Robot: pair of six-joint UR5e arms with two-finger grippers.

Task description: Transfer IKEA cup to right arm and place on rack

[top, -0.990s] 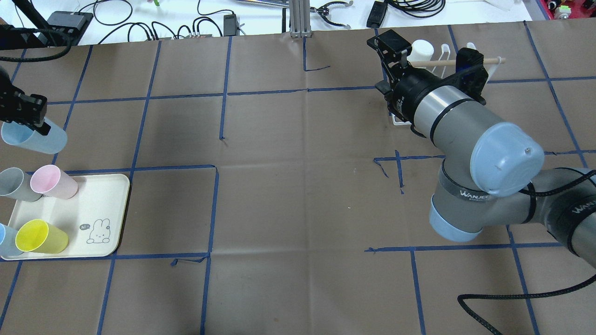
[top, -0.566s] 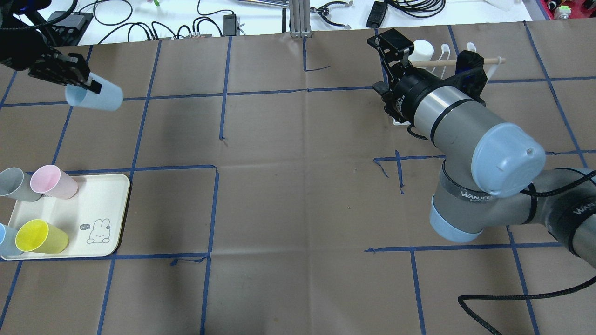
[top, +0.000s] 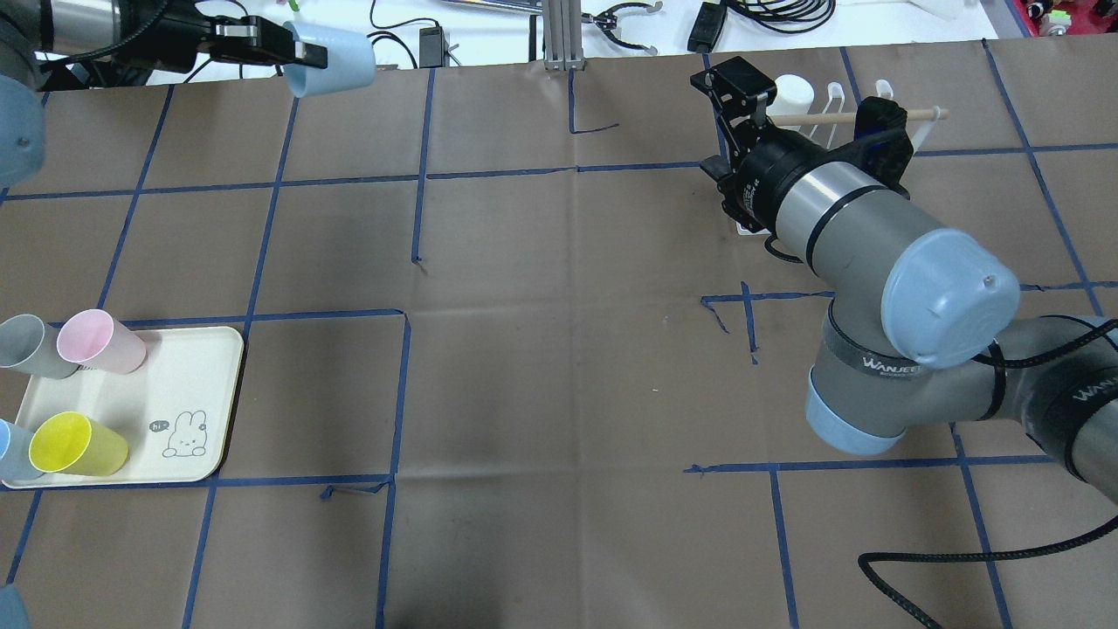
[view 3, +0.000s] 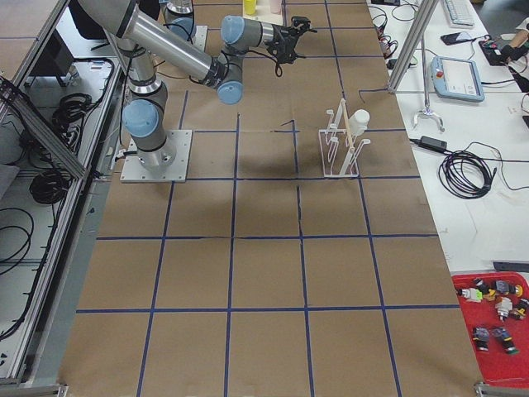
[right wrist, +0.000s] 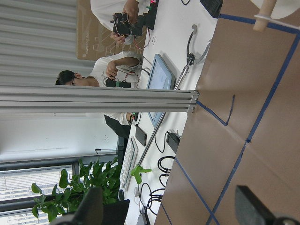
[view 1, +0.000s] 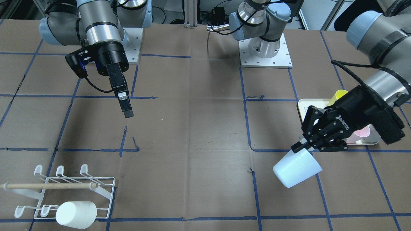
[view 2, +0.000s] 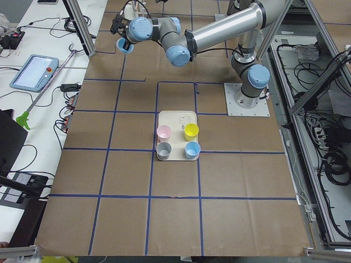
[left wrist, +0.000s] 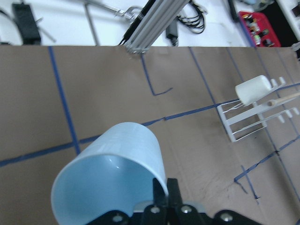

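My left gripper (top: 301, 54) is shut on the rim of a pale blue cup (top: 336, 59) and holds it tilted, high over the table's far left edge. The front view shows this gripper (view 1: 299, 147) and the cup (view 1: 297, 168), and so does the left wrist view (left wrist: 112, 183). My right gripper (view 1: 125, 107) hangs open and empty above the table, near the white wire rack (view 1: 64, 189). The rack (top: 834, 109) holds one white cup (view 1: 76, 214) on a prong and a wooden dowel (view 1: 48, 185) across it.
A cream tray (top: 183, 384) at the near left holds a pink cup (top: 100, 341), a grey cup (top: 31, 345), a yellow cup (top: 74, 444) and a blue cup (top: 9, 445). Cables and gear lie beyond the far edge. People sit beyond the table in the right wrist view.
My left gripper has carried the pale blue cup from the table's left edge up toward the far edge and to the right. The right arm has hardly moved.
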